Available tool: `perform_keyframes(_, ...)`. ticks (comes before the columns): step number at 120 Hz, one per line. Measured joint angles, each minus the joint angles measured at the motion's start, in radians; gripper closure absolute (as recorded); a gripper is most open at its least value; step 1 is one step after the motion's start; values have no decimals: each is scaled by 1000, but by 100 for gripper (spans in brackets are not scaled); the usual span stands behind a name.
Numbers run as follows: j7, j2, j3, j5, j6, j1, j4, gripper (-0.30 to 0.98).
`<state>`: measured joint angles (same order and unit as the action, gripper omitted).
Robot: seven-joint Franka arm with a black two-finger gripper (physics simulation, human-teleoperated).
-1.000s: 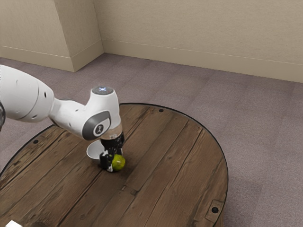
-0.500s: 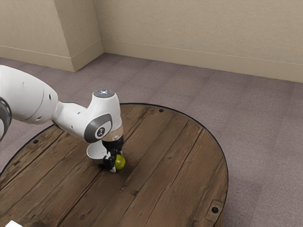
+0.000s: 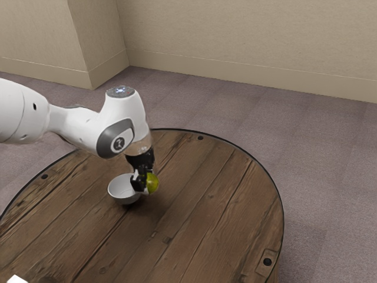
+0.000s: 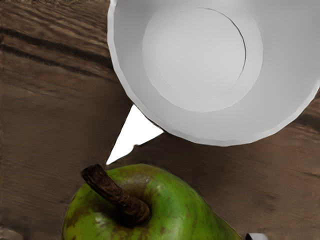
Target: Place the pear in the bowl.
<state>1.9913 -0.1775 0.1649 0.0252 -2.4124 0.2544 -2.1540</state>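
- The gripper (image 3: 144, 184) is closed on the pear (image 3: 153, 184), a finger to either side of it; the pear hangs beside the bowl (image 3: 123, 199), above the table (image 3: 200, 206) and not over the bowl's hollow.
- The bowl stands upright, its mouth open to the pear; the stem (image 4: 117, 196) is on the pear's bowl-facing side.
- The step in hand looks like the carry across to the bowl; the main risk is height – too low a sweep, and the pear or a fingertip could catch the rim (image 4: 225, 142) and push or tip the bowl.
- The pear's rounded, tapering body may roll or slip in the grip if the move is jerky.
- Letting go short of the bowl's middle could leave it on the rim, to tumble outside; a high drop might bounce it out.
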Motion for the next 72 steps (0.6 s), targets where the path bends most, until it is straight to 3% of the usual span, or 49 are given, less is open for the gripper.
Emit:
perform_keyframes(25, 7, 0, 0, 8, 37, -101, 18, 37)
perform_keyframes(50, 12, -44, -1, 21, 43, -137, 32, 37)
perform_keyframes(72, 18, -52, -1, 35, 43, -147, 32, 23)
